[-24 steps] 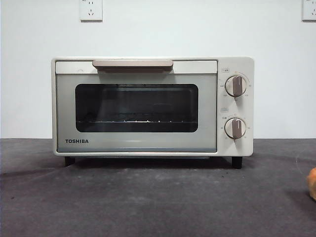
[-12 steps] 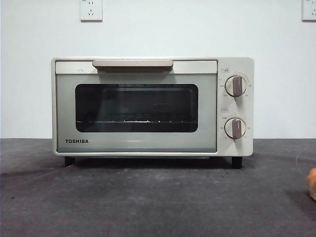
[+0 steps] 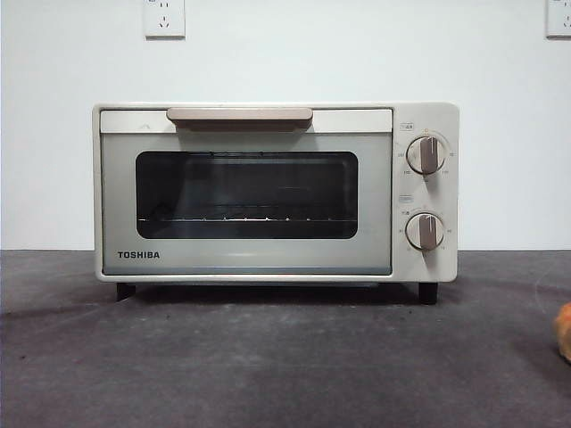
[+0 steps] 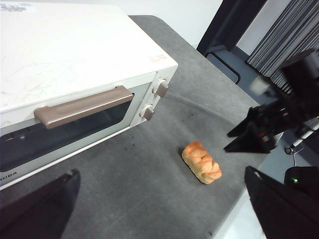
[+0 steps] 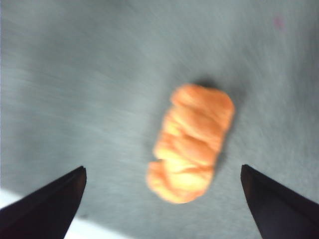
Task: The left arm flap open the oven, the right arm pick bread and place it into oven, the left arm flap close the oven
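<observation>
Directly below right claw, bread lies.

Front cam low, level at oven; both wrist cams above bread.

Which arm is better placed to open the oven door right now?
Left. The left gripper, jaws open, faces the oven with its bar handle just ahead and the door shut. The right gripper hangs open over the bread, away from the handle.

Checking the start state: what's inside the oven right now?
Through the shut door's dark glass, the oven shows only a bare wire rack; the back is too dark to see. The bread lies outside on the table.
</observation>
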Controlling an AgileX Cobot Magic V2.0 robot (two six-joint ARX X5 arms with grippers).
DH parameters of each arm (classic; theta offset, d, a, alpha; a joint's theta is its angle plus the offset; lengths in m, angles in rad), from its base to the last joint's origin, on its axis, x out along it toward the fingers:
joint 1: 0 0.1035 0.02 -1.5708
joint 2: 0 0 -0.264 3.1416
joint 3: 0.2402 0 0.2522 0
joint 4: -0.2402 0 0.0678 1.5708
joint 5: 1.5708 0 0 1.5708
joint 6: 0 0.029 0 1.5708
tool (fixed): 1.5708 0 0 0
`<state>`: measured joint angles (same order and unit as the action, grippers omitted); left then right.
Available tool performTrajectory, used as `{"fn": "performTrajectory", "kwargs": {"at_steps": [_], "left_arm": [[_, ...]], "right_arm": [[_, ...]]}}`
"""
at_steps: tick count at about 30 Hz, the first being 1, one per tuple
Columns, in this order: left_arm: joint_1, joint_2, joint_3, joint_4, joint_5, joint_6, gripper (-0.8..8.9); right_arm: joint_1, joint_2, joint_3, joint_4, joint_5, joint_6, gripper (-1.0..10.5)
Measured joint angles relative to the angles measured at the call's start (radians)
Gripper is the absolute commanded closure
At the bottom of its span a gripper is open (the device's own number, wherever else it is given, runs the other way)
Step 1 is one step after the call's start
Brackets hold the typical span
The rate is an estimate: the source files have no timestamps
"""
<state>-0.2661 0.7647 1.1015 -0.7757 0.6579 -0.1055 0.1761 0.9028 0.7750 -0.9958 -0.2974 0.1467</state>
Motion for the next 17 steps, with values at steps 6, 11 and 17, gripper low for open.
{"fn": "performTrajectory", "kwargs": {"at_steps": [6,11,17], "left_arm": [[0.000,0.000,0.000,0.000,-0.003,0.003,2.82],[0.000,0.000,0.000,0.000,-0.005,0.003,2.82],[0.000,0.000,0.000,0.000,-0.005,0.003,2.82]], "right_arm": [[0.028,0.151,-0.051,0.081,0.049,0.037,4.5],[0.061,0.261,-0.051,0.134,0.105,0.050,4.5],[0.097,0.361,-0.051,0.171,0.117,0.053,5.3]]}}
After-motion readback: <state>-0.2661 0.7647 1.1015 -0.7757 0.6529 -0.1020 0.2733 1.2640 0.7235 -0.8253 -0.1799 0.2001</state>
